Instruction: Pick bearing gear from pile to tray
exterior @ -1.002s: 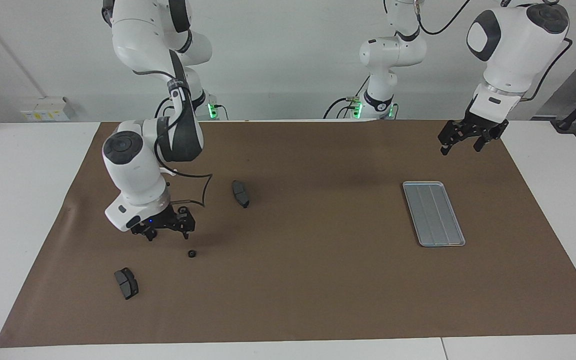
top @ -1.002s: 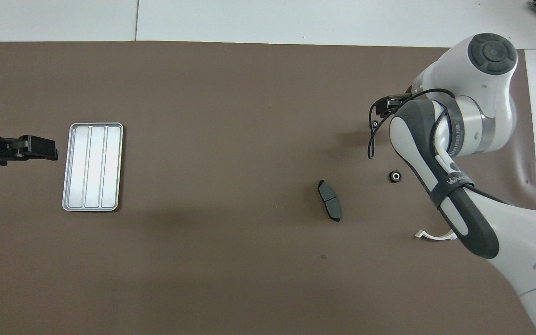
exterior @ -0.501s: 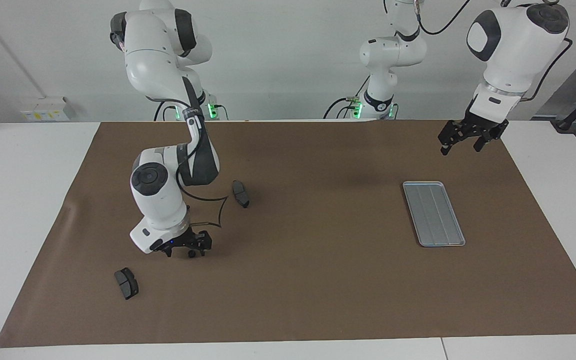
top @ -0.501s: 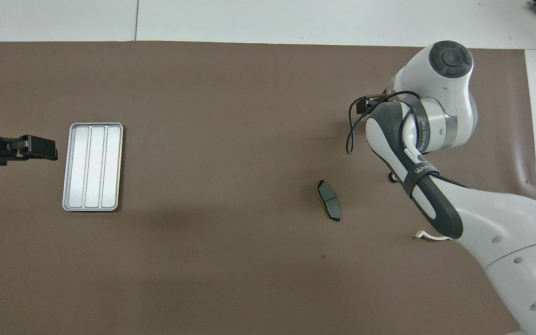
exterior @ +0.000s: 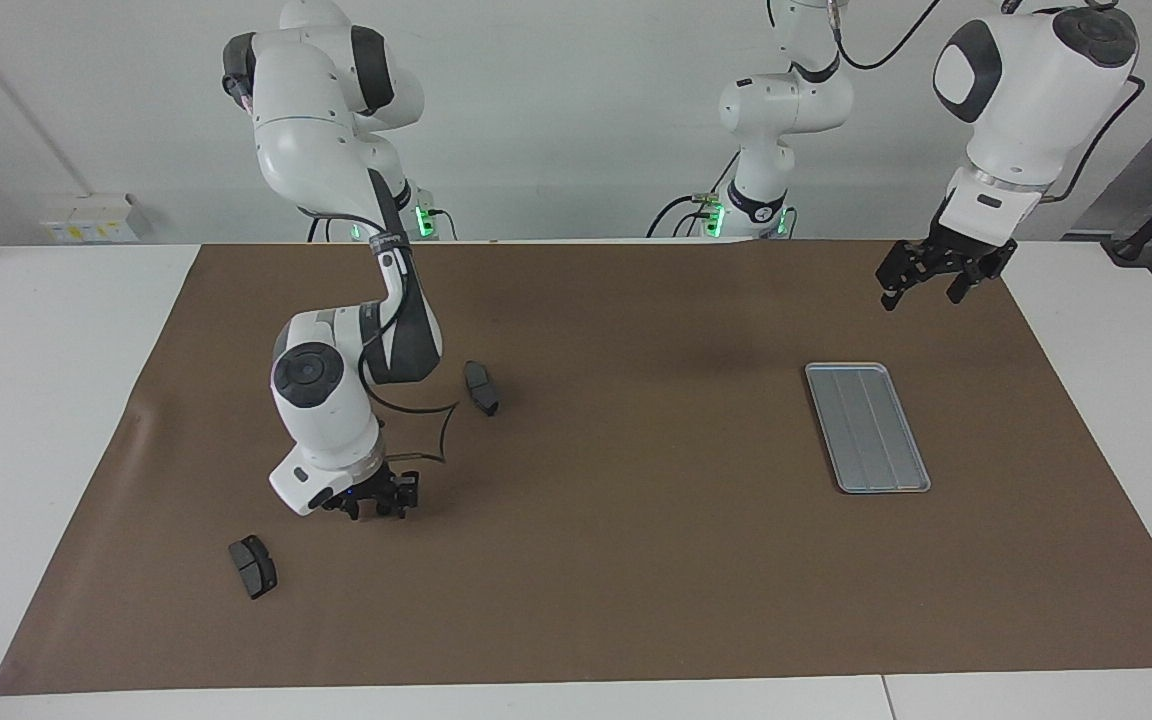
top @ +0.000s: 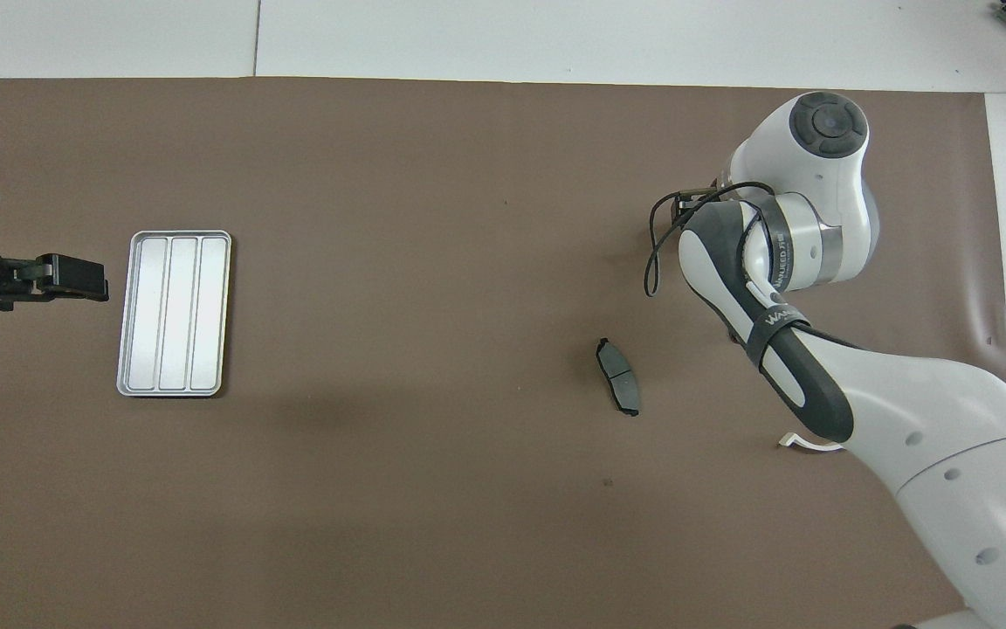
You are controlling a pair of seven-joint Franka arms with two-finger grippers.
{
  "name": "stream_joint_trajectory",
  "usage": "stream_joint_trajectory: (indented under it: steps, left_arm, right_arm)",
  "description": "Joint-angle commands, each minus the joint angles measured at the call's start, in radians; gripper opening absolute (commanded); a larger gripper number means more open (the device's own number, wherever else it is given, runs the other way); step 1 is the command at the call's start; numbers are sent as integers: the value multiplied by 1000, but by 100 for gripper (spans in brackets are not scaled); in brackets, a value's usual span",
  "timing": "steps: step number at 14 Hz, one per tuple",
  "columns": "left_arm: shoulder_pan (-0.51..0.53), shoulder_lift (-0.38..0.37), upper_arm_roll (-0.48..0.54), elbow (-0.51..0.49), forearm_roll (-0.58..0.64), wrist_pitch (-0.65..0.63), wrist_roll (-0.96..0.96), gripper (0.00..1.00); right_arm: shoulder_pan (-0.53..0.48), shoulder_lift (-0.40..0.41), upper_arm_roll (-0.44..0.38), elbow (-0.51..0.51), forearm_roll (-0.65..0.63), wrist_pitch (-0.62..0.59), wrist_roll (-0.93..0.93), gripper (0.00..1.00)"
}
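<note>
My right gripper (exterior: 381, 503) is down at the brown mat (exterior: 636, 560), at the right arm's end of the table. Its fingers are drawn in around the small black round bearing gear, which they hide. In the overhead view the right arm's wrist covers that spot. Of the pile, one dark grey pad (exterior: 481, 387) (top: 618, 376) lies nearer to the robots and another (exterior: 253, 566) lies farther from them. The white half-ring bracket (top: 809, 444) peeks out from under the right arm. The silver ridged tray (exterior: 867, 427) (top: 174, 313) lies empty at the left arm's end. My left gripper (exterior: 936, 275) (top: 75, 278) waits open in the air beside the tray.
The brown mat covers most of the white table (exterior: 46, 420). A black cable (exterior: 436, 430) loops off the right wrist just above the mat.
My right gripper has come down over the small black round piece and its fingers have narrowed around it. The left arm has not moved.
</note>
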State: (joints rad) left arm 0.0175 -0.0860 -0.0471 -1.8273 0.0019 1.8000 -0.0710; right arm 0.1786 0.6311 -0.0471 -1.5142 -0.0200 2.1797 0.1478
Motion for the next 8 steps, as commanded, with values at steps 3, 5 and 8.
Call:
stream_joint_trajectory:
  steps: [3, 5, 8]
  left_arm:
    - [-4, -14, 4, -15, 15, -2, -12, 100]
    - [-4, -14, 4, -15, 15, -2, -12, 100]
    - [-4, -14, 4, -15, 15, -2, -12, 100]
  right_arm:
    - [-5, -16, 10, -38, 15, 6, -8, 63]
    - [-5, -22, 10, -46, 15, 2, -8, 63]
    - [-4, -24, 10, -53, 15, -5, -10, 63]
